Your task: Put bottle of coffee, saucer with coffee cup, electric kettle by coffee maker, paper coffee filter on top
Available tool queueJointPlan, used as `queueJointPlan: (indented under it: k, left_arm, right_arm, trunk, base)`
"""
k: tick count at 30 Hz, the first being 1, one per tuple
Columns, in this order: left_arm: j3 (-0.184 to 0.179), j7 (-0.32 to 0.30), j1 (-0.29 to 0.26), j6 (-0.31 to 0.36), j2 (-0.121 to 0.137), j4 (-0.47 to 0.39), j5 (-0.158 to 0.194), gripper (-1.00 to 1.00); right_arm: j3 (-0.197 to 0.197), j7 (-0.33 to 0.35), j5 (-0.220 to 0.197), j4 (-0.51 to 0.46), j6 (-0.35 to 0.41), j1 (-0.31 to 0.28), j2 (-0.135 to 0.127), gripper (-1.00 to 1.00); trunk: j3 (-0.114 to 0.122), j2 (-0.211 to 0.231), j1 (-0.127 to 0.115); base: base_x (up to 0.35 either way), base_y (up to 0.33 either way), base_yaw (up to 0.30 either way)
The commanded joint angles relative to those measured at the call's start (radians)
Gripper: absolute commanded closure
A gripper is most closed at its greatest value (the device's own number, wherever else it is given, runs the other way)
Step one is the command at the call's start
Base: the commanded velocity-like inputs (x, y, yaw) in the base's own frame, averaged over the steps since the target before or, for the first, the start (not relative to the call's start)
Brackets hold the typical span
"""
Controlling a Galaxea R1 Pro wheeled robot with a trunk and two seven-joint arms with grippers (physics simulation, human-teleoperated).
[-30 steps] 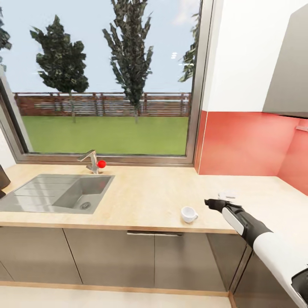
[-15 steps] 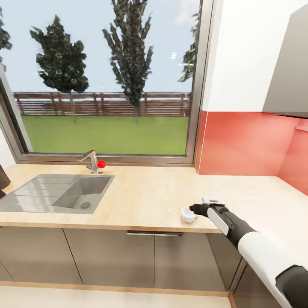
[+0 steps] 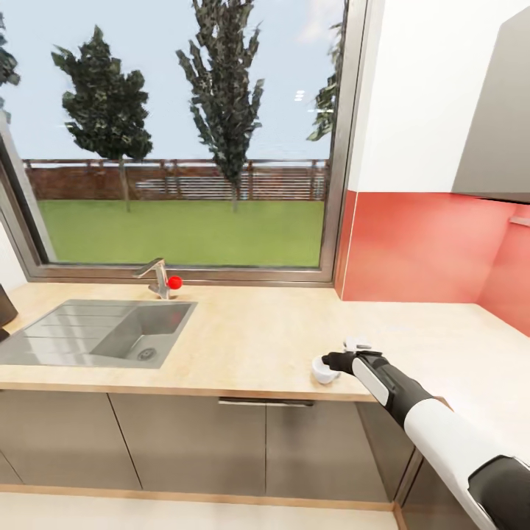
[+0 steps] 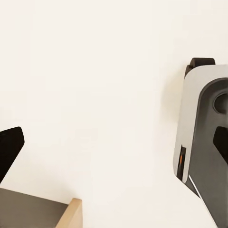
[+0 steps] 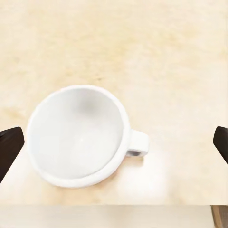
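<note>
Right wrist view: right claw (image 5: 114, 137), two black fingertips (image 5: 10, 145) at the far edges of the picture, spread wide, holding nothing. Between them, directly under the camera, the small white ceramic coffee cup (image 5: 78, 135), upright, mouth open and hollow, its side handle pointing toward one fingertip. Cup stands on the light tan wood-look table (image 5: 156, 52), close to that table's front edge.

Head view: right claw (image 3: 333, 362) at the end of the black-and-white right arm, now over and touching or nearly touching the coffee cup (image 3: 321, 370). One second ago the claw hung well to the right of the cup, apart from it; half a second ago it had closed to just beside it; now it overlaps the cup's right side. The cup itself has not shifted. A small white object (image 3: 358, 343), too indistinct to name, lies just behind the wrist.

Outward: steel sink (image 3: 96, 331) with tap (image 3: 156, 277) at the left of the table; window and red splashback behind. A dark object (image 3: 6, 305), cut off at the left edge, unidentified.

Left wrist view: left claw, two dark fingertips (image 4: 9, 152) at the picture's side edges against a pale surface; spread wide.

Judgement: approach to the cup complete; closing the fingers on it is the likely next step. Saucer placement not yet done.
</note>
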Motion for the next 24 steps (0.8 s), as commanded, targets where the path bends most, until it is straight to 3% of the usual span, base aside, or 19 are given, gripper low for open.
queueJointPlan:
  k: [1, 24]
  left_arm:
    - [-0.009, 0.001, -0.001, 0.002, 0.000, 0.001, 0.010, -1.00]
    - [-0.009, 0.001, 0.005, 0.000, -0.002, 0.001, 0.010, -1.00]
  right_arm:
    - [0.008, -0.010, -0.010, -0.002, 0.002, -0.001, -0.002, -1.00]
    - [0.009, -0.010, -0.013, 0.038, 0.000, -0.001, -0.011, -1.00]
  trunk:
    - [0.000, -0.001, 0.001]
    - [0.000, -0.001, 0.001]
  base:
    - [0.106, 0.000, 0.000]
    - [0.028, 0.000, 0.000]
